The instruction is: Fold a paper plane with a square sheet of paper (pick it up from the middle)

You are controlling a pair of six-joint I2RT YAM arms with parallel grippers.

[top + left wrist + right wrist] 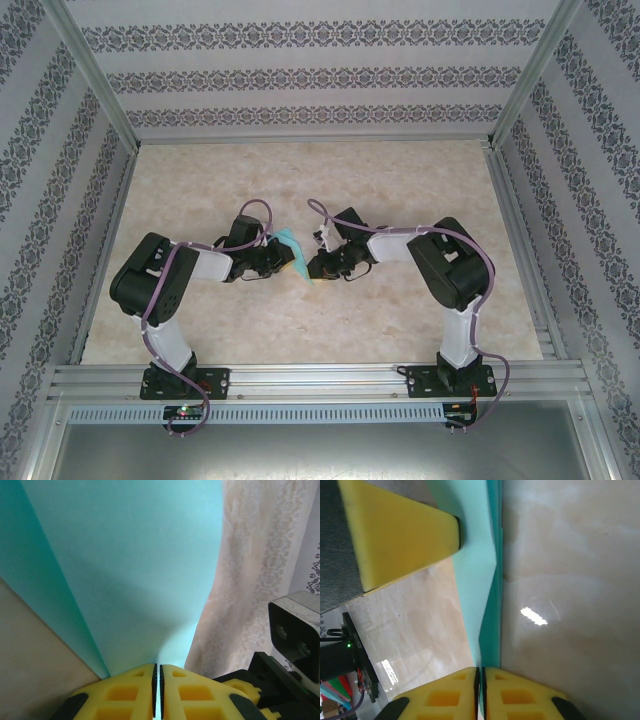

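The thin teal sheet of paper (pixel 125 570) is at the middle of the pale marbled flat surface (pixel 300 170), between the two hands. The left hand (pixel 157 672) is just left of it and the right hand (pixel 481 672) just right, each slightly open around an edge of the sheet. The black arm bases (pixel 170 380) stand side by side at the near edge. Patterned wallpaper walls (pixel 300 75) stand behind the surface and along both its sides.

Black-and-white arms (pixel 160 285), lilac cables (pixel 256 204), yellow waffle-moulded claw fingers (pixel 125 695) with black pads (pixel 154 690).
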